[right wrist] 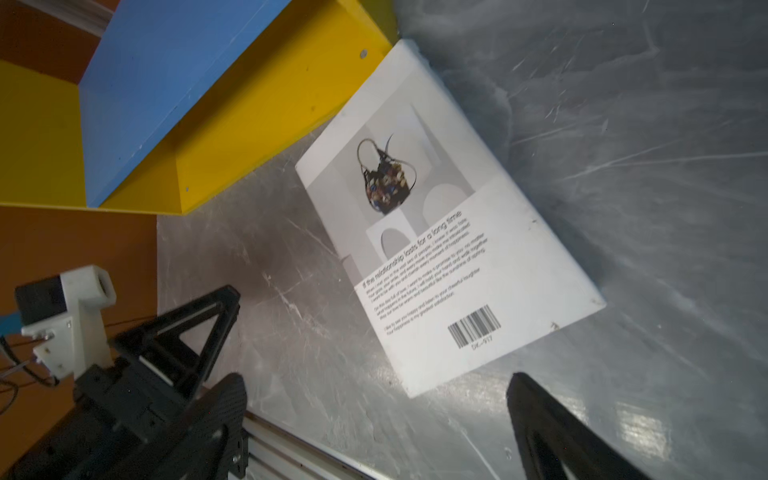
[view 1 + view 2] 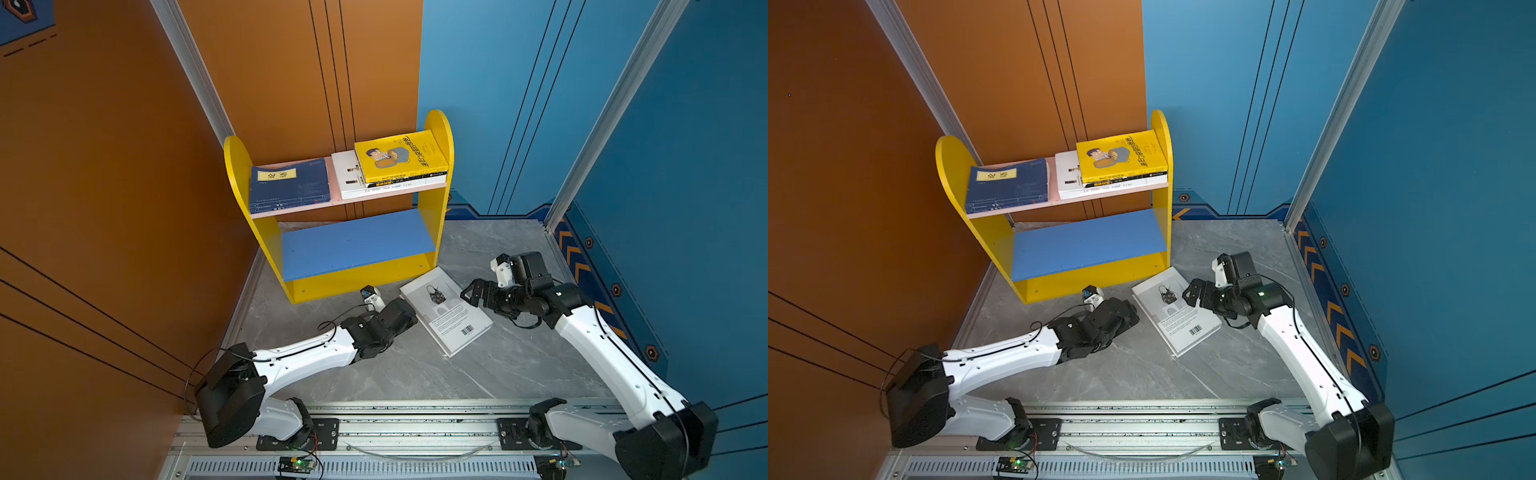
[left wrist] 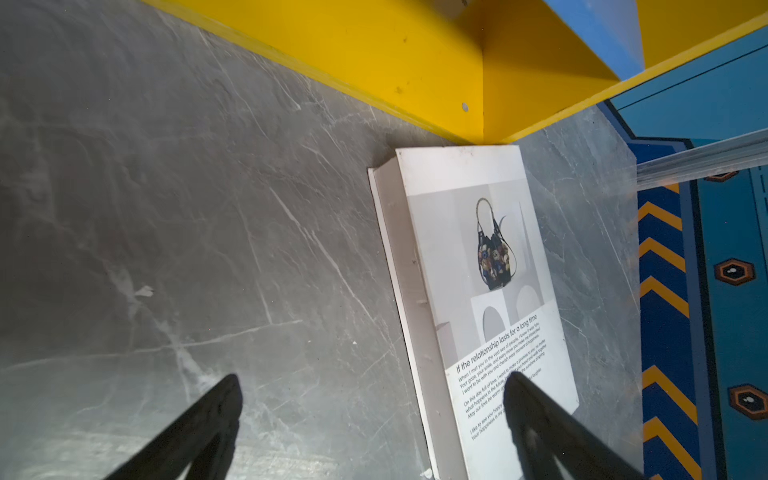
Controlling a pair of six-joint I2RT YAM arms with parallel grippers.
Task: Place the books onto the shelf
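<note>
- The white book lies flat, back cover up, at lower centre in both top views. One corner touches the yellow base of the shelf. It looks like the last book to go up.
- The left gripper is spread wide and empty. One finger overlaps the book's cover, probably lining up on a long edge; contact cannot be told.
- The right gripper is spread wide too, holding nothing, just beside the opposite edge, perhaps to brace it.
- On the pink board, a navy book lies left and a yellow book tops a stack right. The blue board is bare.
- The tabletop is grey and marbled, with an orange wall left, a blue wall right and an aluminium rail along the bottom.
</note>
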